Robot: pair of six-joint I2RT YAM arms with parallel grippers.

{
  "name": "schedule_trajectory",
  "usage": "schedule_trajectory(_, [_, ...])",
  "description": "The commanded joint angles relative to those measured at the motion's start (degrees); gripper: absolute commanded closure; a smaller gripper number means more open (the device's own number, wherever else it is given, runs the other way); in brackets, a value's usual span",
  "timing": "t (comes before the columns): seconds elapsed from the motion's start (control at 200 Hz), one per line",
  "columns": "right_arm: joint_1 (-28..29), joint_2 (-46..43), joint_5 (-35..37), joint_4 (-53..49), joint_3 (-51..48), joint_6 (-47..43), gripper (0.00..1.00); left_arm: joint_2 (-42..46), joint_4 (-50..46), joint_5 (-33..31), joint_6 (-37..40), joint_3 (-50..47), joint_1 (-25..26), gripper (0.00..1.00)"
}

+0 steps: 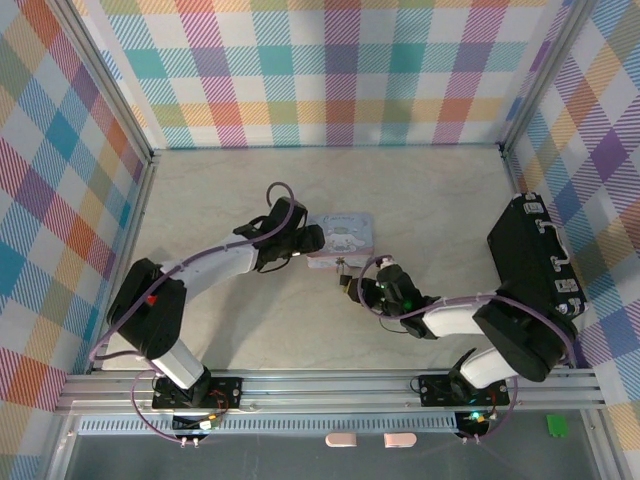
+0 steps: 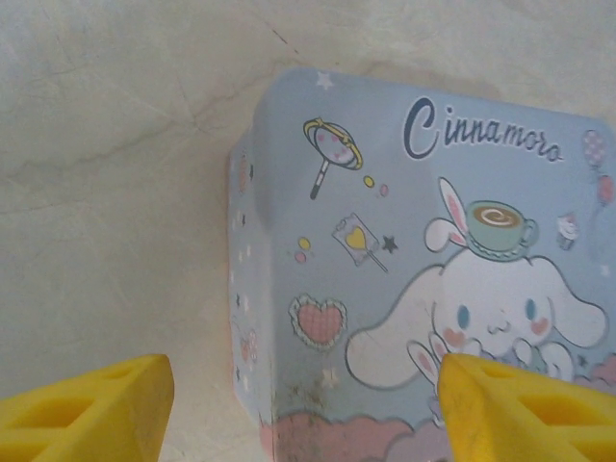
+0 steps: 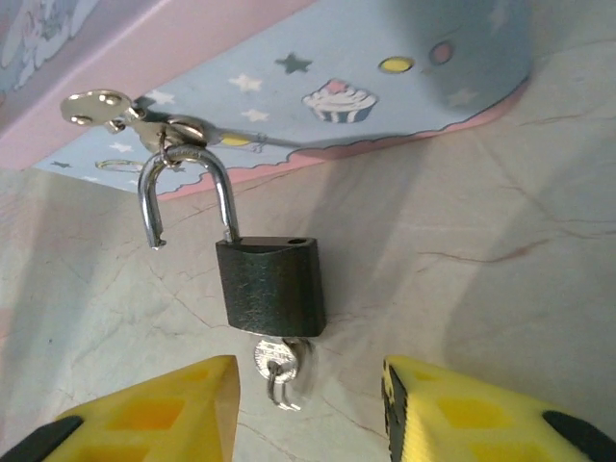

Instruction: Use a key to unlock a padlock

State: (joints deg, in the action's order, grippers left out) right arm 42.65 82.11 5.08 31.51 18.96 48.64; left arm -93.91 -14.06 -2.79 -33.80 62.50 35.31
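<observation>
Noting the small dark, blackish metal padlock [image 3: 269,298]: it is hanging by its thin silver shackle [image 3: 188,183] from the silver hasp [image 3: 106,108] of the pale blue cartoon-printed tin [image 3: 385,58], just above the pale marbled tabletop [image 3: 481,289]. One shackle leg is sitting free of the body, so I am judging the unlocking itself as done. The tiny silvery-grey metal key [image 3: 280,371] is sitting in the keyhole underneath.

What I am reading as left: perhaps unhooking the lock from the hasp, or pulling the key.

My right gripper [image 3: 308,385] is standing open, yellow fingers either side of the key, touching nothing. My left gripper [image 2: 306,385] is likewise standing open and holding nothing, its fingers spread at the tin's corner.

The right wrist view is giving the freed shackle and the key. The top view is rendering the lock as a speck between my arms. The left wrist view is giving the tin's printed lid.
</observation>
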Motion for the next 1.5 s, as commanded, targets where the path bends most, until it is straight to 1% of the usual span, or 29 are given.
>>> schedule_trajectory(0.0, [-0.47, -3.17, 1.02, -6.32, 1.6, -1.26, 0.56, -2.66, -2.84, 0.89, 3.08, 3.24, -0.51, 0.28])
schedule_trajectory(0.065, [-0.55, -4.02, 1.7, -9.33, 3.09, -1.68, 0.56, -4.18, -2.62, 1.26, 3.14, 4.3, -0.55, 0.27])
schedule_trajectory(0.145, [-0.71, -3.74, 2.22, -10.53, 4.2, -2.21, 0.55, -5.46, -2.37, 1.76, 2.97, 4.82, -0.51, 0.27])
schedule_trajectory(0.19, [-0.86, -2.88, 2.09, -10.99, 5.09, -2.72, 0.55, -6.09, -0.31, 1.95, 2.8, 4.82, -0.52, 0.27])
schedule_trajectory(0.285, [-1.3, 0.33, 0.7, -12.32, 7.73, -4.23, 0.55, -7.19, 0.05, 1.04, 2.0, 4.83, -0.51, 0.28])
schedule_trajectory(0.415, [-1.29, 3.4, -1.1, -9.65, 9.34, -5.61, 0.54, -8.89, 0.45, 1.3, 1.64, 4.99, -0.59, 0.28])
schedule_trajectory(0.625, [-1.27, 7.43, -0.95, -10.86, 12.87, -8.51, 0.53, -9.37, 1.7, 1.05, -0.31, 3.32, -0.59, 0.29])
schedule_trajectory(0.905, [-1.24, 12.78, -1.46, -11.49, 15.73, -7.75, 0.55, -8.66, 3.17, 0.85, -2.2, 0.97, -0.59, 0.29])
schedule_trajectory(0.99, [-0.96, 14.04, -1.63, -11.02, 16.3, -7.34, 0.58, -8.33, 3.33, 0.75, -2.27, 0.5, -0.64, 0.29])
schedule_trajectory(1.125, [-0.65, 14.84, -1.93, -10.81, 16.85, -6.82, 0.7, -7.77, 3.26, -0.03, -2.76, -0.31, -0.59, 0.29])
schedule_trajectory(1.235, [-0.56, 14.79, -2.34, -10.24, 16.9, -6.2, 0.75, -7.13, 3.42, -0.77, -3.4, -1.04, -0.59, 0.29])
schedule_trajectory(1.325, [-0.6, 14.41, -2.44, -10.31, 16.85, -5.62, 0.81, -6.6, 3.6, -1.39, -4.01, -1.74, -0.53, 0.3])
schedule_trajectory(1.495, [-0.55, 12.49, -1.34, -9.86, 15.46, -3.17, 0.9, -6.16, 3.3, -2.63, -5.05, -2.72, -0.51, 0.3])
